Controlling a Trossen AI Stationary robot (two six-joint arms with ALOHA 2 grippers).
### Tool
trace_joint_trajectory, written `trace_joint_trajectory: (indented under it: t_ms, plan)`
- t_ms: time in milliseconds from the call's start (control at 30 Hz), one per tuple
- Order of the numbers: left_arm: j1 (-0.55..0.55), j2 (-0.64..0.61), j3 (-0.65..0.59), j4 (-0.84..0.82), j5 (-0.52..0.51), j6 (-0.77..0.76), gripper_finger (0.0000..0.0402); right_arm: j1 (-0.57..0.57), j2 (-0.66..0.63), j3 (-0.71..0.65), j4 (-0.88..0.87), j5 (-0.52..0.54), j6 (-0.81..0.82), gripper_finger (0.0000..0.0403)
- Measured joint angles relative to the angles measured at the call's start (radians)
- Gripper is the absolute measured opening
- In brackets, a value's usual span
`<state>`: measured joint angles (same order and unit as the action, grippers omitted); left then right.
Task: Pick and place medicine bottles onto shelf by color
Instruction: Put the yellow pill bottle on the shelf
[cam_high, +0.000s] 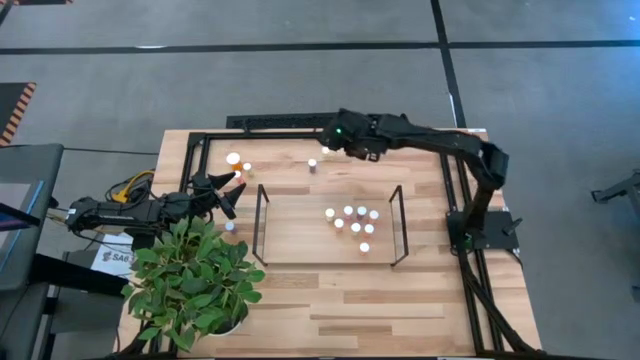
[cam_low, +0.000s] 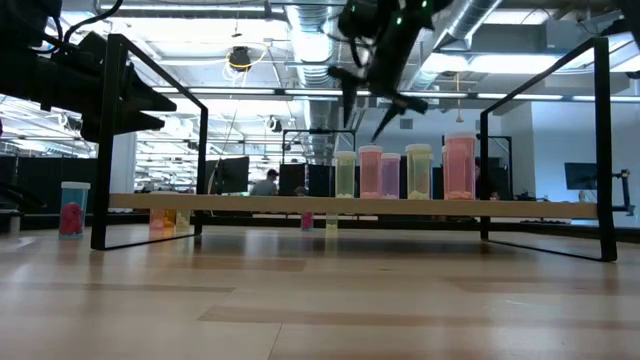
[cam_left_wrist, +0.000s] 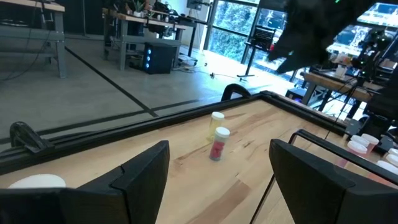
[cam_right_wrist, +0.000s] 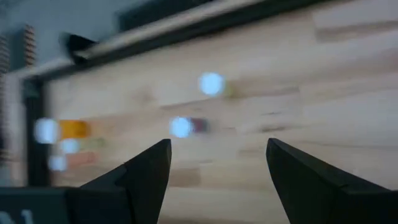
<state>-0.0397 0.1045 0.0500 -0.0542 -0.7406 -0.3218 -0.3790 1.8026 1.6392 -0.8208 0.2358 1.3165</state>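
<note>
The shelf (cam_high: 300, 235), light wood between two black wire ends, stands mid-table with several white-capped bottles (cam_high: 352, 225) upright on its right half. Loose bottles stand on the table behind it: two (cam_high: 312, 163) near the middle and an orange one (cam_high: 233, 158) with smaller ones at the far left. My right gripper (cam_high: 328, 142) hangs open in the air above the two middle bottles (cam_right_wrist: 181, 127), fingers slanting down, nothing between them. My left gripper (cam_high: 236, 188) waits open and level at the shelf's left, with a red bottle (cam_left_wrist: 217, 147) and a yellow one ahead of it.
A leafy potted plant (cam_high: 195, 275) fills the near left corner, with one more bottle (cam_high: 229, 226) beside it. A black frame (cam_high: 200, 140) borders the table's far and side edges. Bare wood lies in front of the shelf.
</note>
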Motion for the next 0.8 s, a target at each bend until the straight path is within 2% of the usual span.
trace_joint_trajectory:
  t_ms: [333, 567, 800]
  plan:
    - [0.000, 0.000, 0.000, 0.000, 0.000, 0.000, 0.0265, -0.070, 0.116, 0.027, -0.044, -0.028, -0.363, 0.0286]
    - [0.000, 0.000, 0.000, 0.000, -0.001, 0.000, 0.0265, -0.080, 0.181, 0.073, 0.031, 0.005, -0.576, 0.0286]
    - [0.000, 0.000, 0.000, 0.000, 0.000, 0.000, 0.0265, -0.124, 0.295, 0.231, 0.012, -0.070, -0.682, 0.0286]
